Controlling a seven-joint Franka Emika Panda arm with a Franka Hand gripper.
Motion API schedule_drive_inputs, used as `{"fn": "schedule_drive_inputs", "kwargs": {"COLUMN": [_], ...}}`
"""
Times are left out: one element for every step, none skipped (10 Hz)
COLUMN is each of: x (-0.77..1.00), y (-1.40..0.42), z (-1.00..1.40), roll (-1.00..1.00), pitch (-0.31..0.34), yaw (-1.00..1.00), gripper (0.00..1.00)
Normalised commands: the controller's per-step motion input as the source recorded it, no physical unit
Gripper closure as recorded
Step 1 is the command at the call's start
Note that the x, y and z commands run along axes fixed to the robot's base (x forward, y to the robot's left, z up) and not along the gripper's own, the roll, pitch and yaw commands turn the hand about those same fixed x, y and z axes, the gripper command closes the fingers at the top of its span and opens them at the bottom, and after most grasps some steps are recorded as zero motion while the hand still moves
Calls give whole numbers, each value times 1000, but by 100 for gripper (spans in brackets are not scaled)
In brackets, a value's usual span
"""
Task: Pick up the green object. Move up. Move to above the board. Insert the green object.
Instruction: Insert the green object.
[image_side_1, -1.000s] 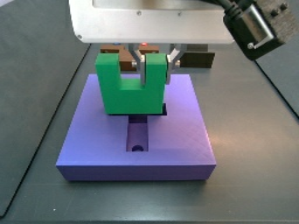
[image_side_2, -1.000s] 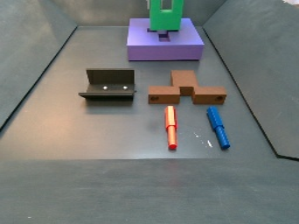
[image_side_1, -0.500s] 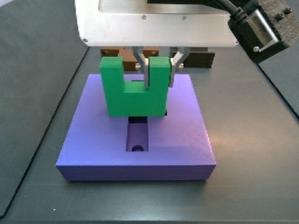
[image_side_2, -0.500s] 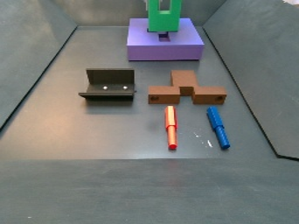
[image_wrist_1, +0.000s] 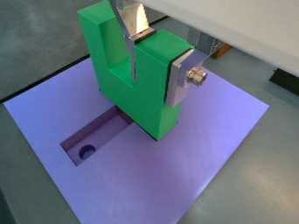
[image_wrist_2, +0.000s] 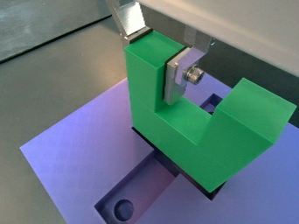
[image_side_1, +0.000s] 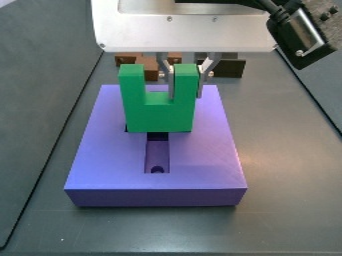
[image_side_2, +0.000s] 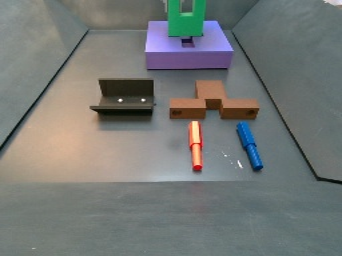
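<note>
The green object (image_side_1: 154, 110) is a U-shaped block standing upright with its prongs up, over the middle of the recess (image_side_1: 158, 155) in the purple board (image_side_1: 201, 165). My gripper (image_side_1: 185, 76) is shut on one prong from above. In both wrist views the silver fingers clamp that prong (image_wrist_1: 152, 66) (image_wrist_2: 156, 61), one finger inside the notch. A dark shadow shows under the block's base (image_wrist_2: 176, 171); I cannot tell whether it is fully seated. A round hole (image_wrist_1: 84, 152) lies in the open arm of the recess. Far back in a side view are the block (image_side_2: 187, 20) and board (image_side_2: 187, 55).
In a side view the dark fixture (image_side_2: 123, 96) stands mid-floor on the left, with a brown block (image_side_2: 211, 100) beside it. A red peg (image_side_2: 195, 145) and a blue peg (image_side_2: 249, 145) lie nearer. Brown pieces (image_side_1: 230, 68) sit behind the board.
The gripper with the green object has shifted slightly right over the recess. Nothing else has moved.
</note>
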Motion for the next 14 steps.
{"fn": "schedule_drive_inputs", "kwargs": {"x": [51,0,-137,-191,-194,-186,-114,0,0,-71,-43,0,0,-49], "y": [0,29,46,26,17,29,0,-57,-34,-31,-63,-11,0,0], "z": [-206,-231,-126,-37,-37,-37,-37,-266,-677,-663,-557,-577,-631,-729], "roll": [40,59,21,0,0,0,0,0,37,34,0,53,161,189], "pitch": [0,0,0,-3,-10,-10,-11,-13,-44,-40,-34,-24,0,-27], "yaw": [0,0,0,0,0,0,0,0,0,-37,-49,-17,-9,0], "gripper": [100,100,100,100,100,100,100,100,100,100,100,100,100,100]}}
